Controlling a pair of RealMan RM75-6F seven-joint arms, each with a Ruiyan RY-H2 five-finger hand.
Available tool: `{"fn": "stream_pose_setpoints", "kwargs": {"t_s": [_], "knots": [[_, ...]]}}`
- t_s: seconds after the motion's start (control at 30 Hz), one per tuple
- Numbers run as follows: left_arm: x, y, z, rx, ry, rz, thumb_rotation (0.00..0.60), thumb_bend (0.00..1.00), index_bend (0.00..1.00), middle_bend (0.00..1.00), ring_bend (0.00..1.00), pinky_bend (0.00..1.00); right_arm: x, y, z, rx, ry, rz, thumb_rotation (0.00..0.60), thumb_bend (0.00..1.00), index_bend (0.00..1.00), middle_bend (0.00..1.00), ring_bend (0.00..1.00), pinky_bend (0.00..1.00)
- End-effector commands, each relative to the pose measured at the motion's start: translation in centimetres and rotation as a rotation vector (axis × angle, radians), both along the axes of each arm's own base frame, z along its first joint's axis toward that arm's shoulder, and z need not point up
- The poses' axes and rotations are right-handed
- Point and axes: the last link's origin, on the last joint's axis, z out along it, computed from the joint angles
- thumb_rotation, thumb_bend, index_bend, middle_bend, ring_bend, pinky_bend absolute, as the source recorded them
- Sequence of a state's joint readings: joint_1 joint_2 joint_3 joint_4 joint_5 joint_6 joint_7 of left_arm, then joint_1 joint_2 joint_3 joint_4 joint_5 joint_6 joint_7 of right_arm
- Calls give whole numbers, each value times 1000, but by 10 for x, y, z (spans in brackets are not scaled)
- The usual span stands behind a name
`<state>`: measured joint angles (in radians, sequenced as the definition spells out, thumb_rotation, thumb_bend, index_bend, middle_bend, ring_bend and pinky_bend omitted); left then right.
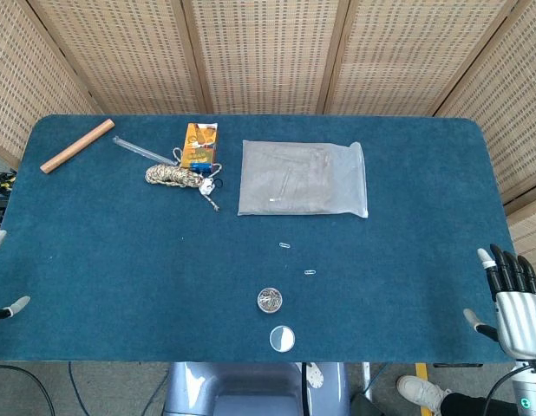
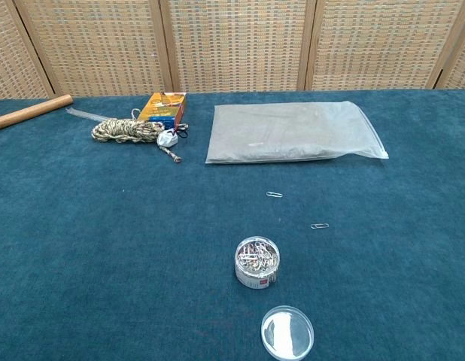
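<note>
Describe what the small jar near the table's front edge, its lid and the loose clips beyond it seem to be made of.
Jar: clear plastic, probably; the clips inside show through.
Lid: clear, glossy plastic, it seems; it catches light.
Loose clips: thin bent wire, silvery, likely metal.

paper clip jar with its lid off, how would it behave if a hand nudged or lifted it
The jar looks small and clear, so probably light and apt to slide on the blue cloth rather than resist. It stands open, its lid lying beside it, so tipping would likely spill clips like the two loose ones nearby. Its smooth round wall may be slippery and roll if toppled.
</note>
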<state>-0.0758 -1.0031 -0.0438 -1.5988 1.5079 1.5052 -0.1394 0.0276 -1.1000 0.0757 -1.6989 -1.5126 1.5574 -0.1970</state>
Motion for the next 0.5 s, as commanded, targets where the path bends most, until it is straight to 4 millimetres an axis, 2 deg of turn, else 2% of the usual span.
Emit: {"fn": "stream_pose_setpoints", "kwargs": {"t_s": [0.03, 0.13, 0.23, 0.37, 0.5], "knots": [[0, 0, 0, -1, 0, 0, 600, 0, 0, 0, 0, 0, 0, 0, -1, 2, -1, 1, 600, 0, 0, 0, 0, 0], [0, 0, 0, -2, -1, 1, 600, 0, 0, 0, 0, 0, 1, -1, -1, 11, -8, -3, 600, 0, 8, 0, 0, 0], [1, 2, -1, -3, -3, 3, 600, 0, 0, 0, 0, 0, 7, -15, -4, 43, -16, 10, 600, 0, 52, 0, 0, 0], [1, 4, -3, -8, 4, 3, 600, 0, 0, 0, 0, 0, 28, -52, -20, 170, -29, 82, 600, 0, 197, 0, 0, 0], [0, 7, -4, -7, 7, 14, 600, 0, 0, 0, 0, 0, 60, -90, -43, 304, -76, 176, 600, 4, 360, 0, 0, 0]]}}
